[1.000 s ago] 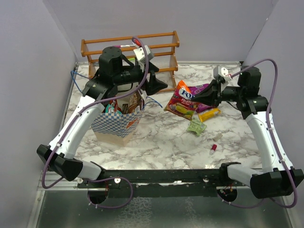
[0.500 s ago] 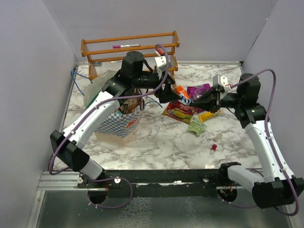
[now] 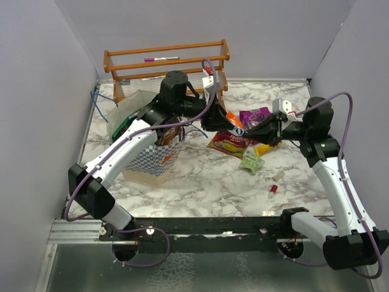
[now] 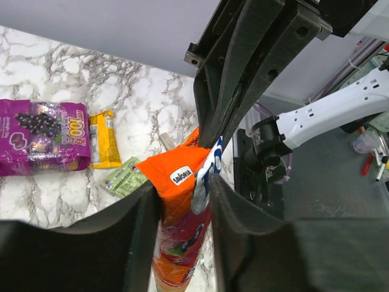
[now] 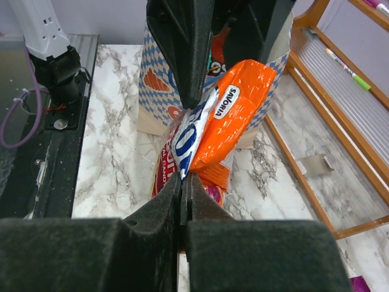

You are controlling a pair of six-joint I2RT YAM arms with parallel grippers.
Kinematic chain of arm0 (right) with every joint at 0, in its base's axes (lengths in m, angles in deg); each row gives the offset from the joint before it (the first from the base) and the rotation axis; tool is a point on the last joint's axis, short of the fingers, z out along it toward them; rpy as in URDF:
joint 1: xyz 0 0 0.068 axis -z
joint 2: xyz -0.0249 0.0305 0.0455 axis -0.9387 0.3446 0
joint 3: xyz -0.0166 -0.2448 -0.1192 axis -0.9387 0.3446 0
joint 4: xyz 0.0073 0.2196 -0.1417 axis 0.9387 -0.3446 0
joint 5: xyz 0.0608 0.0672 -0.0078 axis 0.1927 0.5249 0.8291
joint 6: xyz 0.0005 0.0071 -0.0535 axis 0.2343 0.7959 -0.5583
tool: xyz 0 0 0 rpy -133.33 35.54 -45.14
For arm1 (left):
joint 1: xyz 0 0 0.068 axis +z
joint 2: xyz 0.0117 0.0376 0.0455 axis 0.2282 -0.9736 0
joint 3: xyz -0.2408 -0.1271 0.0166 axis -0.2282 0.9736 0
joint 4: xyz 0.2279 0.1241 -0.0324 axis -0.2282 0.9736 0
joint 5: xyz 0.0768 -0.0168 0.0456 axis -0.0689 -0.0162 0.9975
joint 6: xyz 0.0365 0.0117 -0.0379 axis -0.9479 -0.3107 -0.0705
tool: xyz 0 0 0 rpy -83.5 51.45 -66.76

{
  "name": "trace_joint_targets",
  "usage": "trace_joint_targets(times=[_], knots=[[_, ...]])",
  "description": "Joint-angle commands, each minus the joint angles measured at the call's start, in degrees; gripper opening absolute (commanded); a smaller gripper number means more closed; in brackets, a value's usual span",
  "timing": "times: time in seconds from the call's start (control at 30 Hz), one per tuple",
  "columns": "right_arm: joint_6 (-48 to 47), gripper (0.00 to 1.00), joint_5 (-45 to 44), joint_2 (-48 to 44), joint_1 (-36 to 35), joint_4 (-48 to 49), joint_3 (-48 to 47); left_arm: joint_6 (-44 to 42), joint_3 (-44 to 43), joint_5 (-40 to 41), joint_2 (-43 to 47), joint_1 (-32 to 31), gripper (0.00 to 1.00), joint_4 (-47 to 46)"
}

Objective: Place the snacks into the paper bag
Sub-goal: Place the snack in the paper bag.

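Both tools are at the same orange-red candy pack (image 5: 234, 112). R gripper (image 5: 184, 180) is pressed tight on its blue-white seam, and L gripper (image 4: 184, 184) is closing on the orange end just beyond R's fingertips, from the opp. side. Risk: if both pull at once the foil could tear or slip out of one grip, and if R lets go late, L would drag the pack askew. Paper bag (image 3: 149, 161) sits well behind L gripper, under its forearm. Its mouth looks crowded, so the pack could snag the rim.
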Motion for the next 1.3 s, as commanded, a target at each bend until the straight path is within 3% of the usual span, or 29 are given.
trace_joint_targets(times=[0.0, 0.13, 0.2, 0.27, 0.43, 0.53, 0.67, 0.9, 1.27], knots=[[1.95, 0.01, -0.16, -1.38, -0.27, 4.22, 0.73, 2.16, 0.98, -4.46, 0.01, -0.68, 0.29, -4.69], [3.57, 0.03, -2.63, -1.95, -0.25, 5.15, 1.19, 1.34, 1.53, -5.43, 0.73, -0.69, 0.01, -6.26], [4.57, 0.09, -4.03, -2.42, -0.27, 5.77, 1.69, 1.13, 1.04, -4.36, 0.95, -0.70, 0.00, -5.71], [4.30, 0.22, -5.76, -3.26, -0.27, 5.59, 2.03, -0.92, -0.02, -2.50, 1.46, -0.69, 0.00, -3.91], [2.56, 0.67, -12.25, -5.72, -0.18, 3.14, 1.97, -6.48, -5.16, 5.13, 2.38, -0.44, 0.00, 2.42], [1.38, 0.79, -16.90, -7.46, 0.27, 0.90, 1.43, -9.69, -9.49, 9.51, 2.84, 0.10, 0.00, 5.62], [0.44, 0.86, -20.66, -8.81, 1.50, -0.39, 1.09, -9.90, -14.74, 16.14, 3.68, 1.75, 0.00, 8.02], [0.06, 0.87, -26.88, -8.97, 2.02, 1.10, 3.82, -14.44, -19.26, 30.82, 6.95, 3.70, 0.00, 13.53], [-2.55, 0.87, -31.15, -7.04, 2.02, 3.75, 9.31, -31.29, -11.41, 52.58, 15.24, 6.64, 0.00, 20.31]])
